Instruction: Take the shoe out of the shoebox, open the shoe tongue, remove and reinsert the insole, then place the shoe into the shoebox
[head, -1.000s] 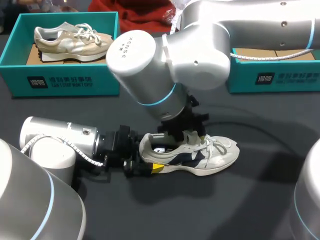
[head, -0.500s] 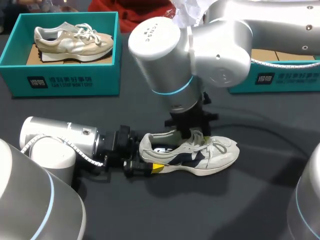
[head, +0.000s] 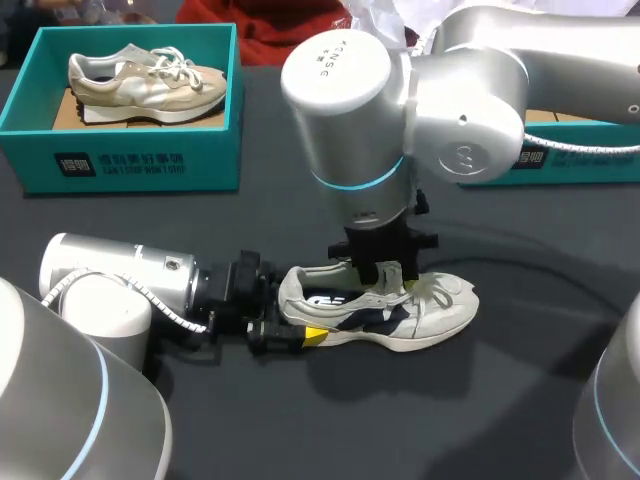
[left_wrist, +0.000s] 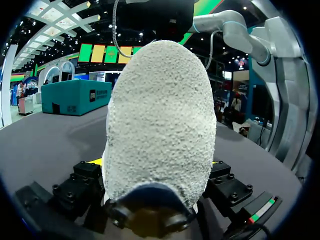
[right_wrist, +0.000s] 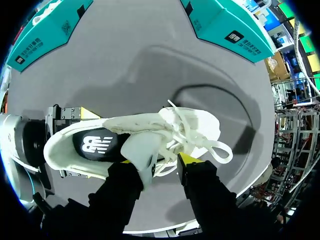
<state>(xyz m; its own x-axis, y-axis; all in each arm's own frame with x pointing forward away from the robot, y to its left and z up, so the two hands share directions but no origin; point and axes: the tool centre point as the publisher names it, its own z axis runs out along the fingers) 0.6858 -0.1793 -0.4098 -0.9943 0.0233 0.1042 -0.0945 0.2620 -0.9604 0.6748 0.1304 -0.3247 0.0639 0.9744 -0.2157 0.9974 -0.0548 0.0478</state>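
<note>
While the white shoe (head: 400, 318) lies on its sole on the dark table (head: 300, 420), well apart from both boxes, it is braced at the heel. The left gripper (head: 298, 325) is clamped on the heel from both sides, low and level with the table. By this hold the shoe is judged unable to slide or tip when worked from above.

The right gripper (head: 385, 278) is set over the throat of the shoe from overhead. The tongue (right_wrist: 142, 150) is seen raised and bent back at this gripper, with the laces (right_wrist: 200, 137) bunched just beside it. Whether the tongue is truly pinched or only pushed against cannot be told.

The dark insole (right_wrist: 97, 145) is exposed in the heel half and is taken as not yet removed. Step in hand, as judged: opening the tongue.

A teal shoebox (head: 560, 160) at the far right is partly hidden by the right arm, and its inside is not seen. A second shoebox (head: 130, 165) at the far left is occupied by a beige shoe (head: 145, 80).

Risk noted: the laces may be caught up with the tongue. Access to the insole is likely to be narrow unless the tongue is folded well forward.
</note>
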